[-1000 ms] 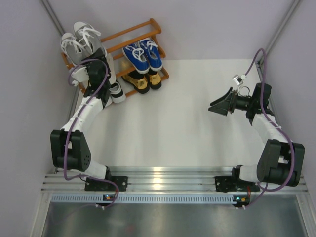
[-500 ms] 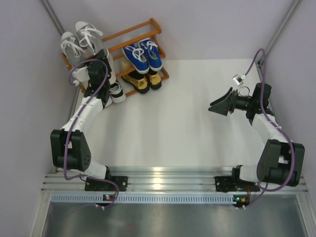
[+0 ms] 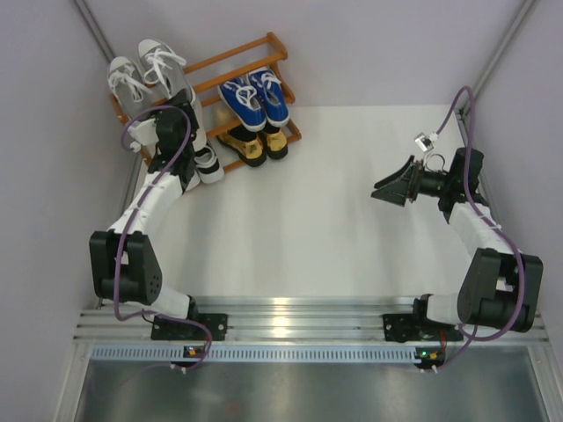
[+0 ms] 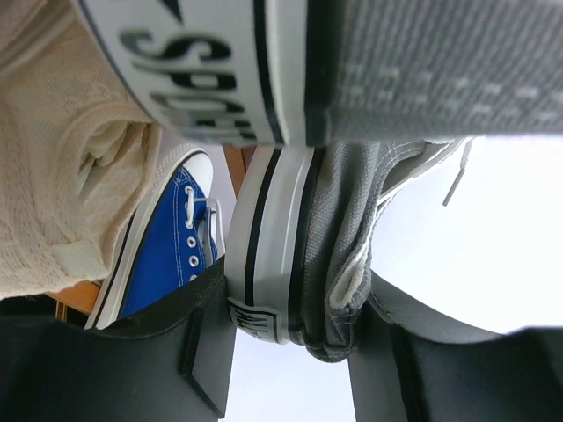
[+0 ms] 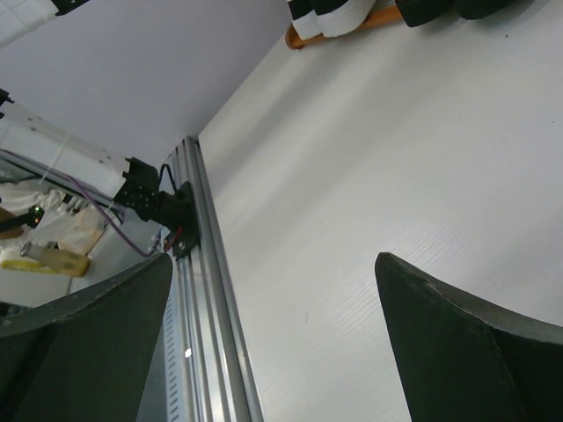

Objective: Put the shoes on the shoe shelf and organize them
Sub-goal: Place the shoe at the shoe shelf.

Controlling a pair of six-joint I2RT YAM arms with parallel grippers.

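Note:
The orange-brown shoe shelf (image 3: 251, 46) stands at the far left corner. A grey sneaker (image 3: 130, 81) lies on its left end, and a second grey sneaker (image 3: 165, 69) beside it has my left gripper (image 3: 186, 105) shut on its heel. The left wrist view shows this heel (image 4: 327, 264) pinched between both fingers of the left gripper (image 4: 290, 309). Blue canvas sneakers (image 3: 255, 98) sit on a middle tier, gold loafers (image 3: 252, 146) below them, and a black-and-white sneaker (image 3: 209, 164) at the low left. My right gripper (image 3: 388, 190) hangs open above the table with nothing in it.
A beige shoe (image 4: 53, 176) and a white sole with dark lettering (image 4: 198, 83) crowd the left wrist view. The purple side wall (image 3: 44, 158) runs close to the shelf. The aluminium rail (image 5: 207, 290) shows between the fingers of the right gripper (image 5: 273, 264).
My left jaws have narrowed onto the grey sneaker's heel, and that sneaker has shifted slightly. The right arm has not moved.

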